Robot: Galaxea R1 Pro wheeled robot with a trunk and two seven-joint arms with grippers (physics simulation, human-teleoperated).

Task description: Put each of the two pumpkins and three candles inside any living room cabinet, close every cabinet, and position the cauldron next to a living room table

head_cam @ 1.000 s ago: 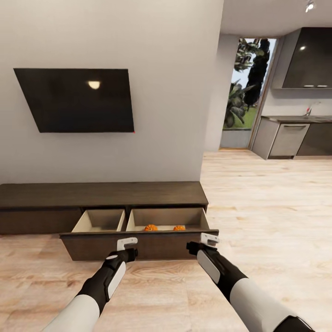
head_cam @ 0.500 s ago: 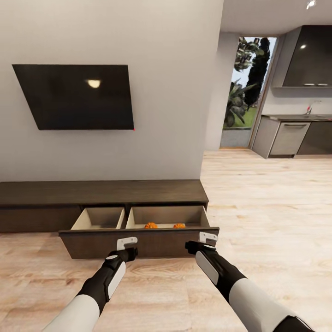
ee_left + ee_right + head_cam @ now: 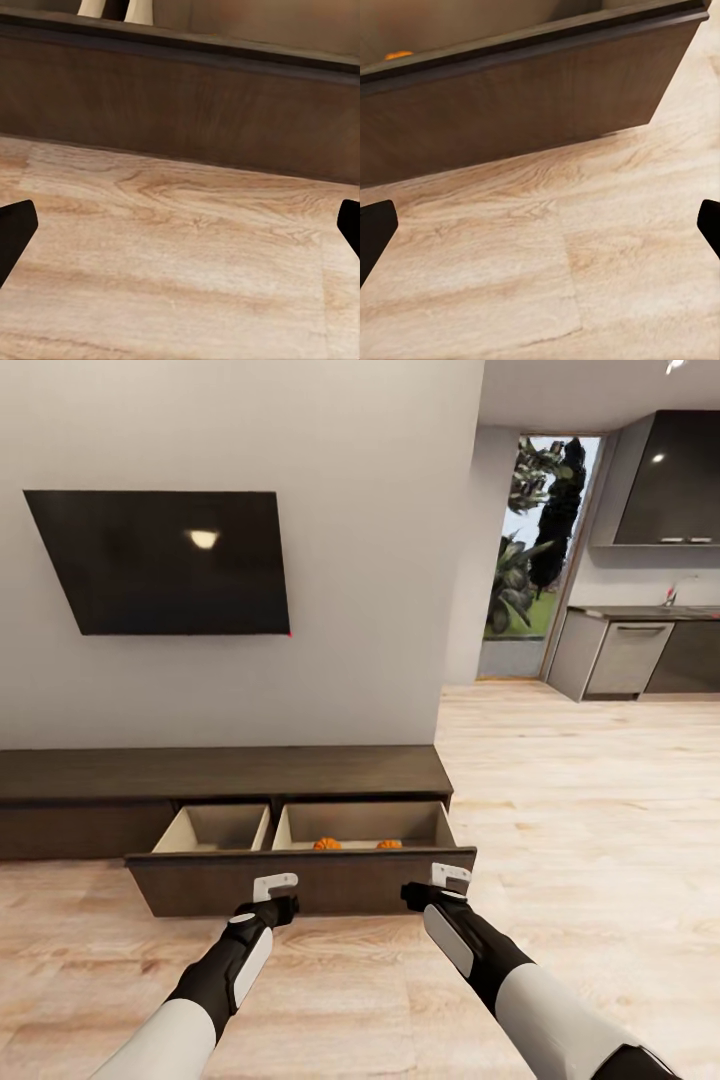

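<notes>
Between the earlier head pictures and this one the whole scene has slid upward a little, so my head or base has moved; relative to my grippers, the pulled-out drawer front of the long, low dark-brown wooden cabinet (image 3: 225,775) looks slightly further in, though I cannot be sure it was pushed.

My left gripper (image 3: 275,883) and my right gripper (image 3: 450,877) both sit against or just in front of that drawer front (image 3: 300,880). In each wrist view the dark fingertips stand at the far edges with bare wood-plank floor (image 3: 180,255) between them, so both sets of fingers are spread wide and hold nothing.

Two small round orange ribbed pumpkins (image 3: 327,844) (image 3: 389,845) lie in the right compartment, close behind the front panel. The left compartment looks bare as far as I can see into it. I see no candles or cauldron here.

I judge I am about to shut the drawer. The risks: pressing harder with one arm than the other could skew the wide drawer and jam it; a quick shove could set the pumpkins rolling about inside; and shutting now, if the candles are not yet stowed, means opening it again. The front panel hides part of the drawer floor from my head camera, so I cannot rule candles in or out.
</notes>
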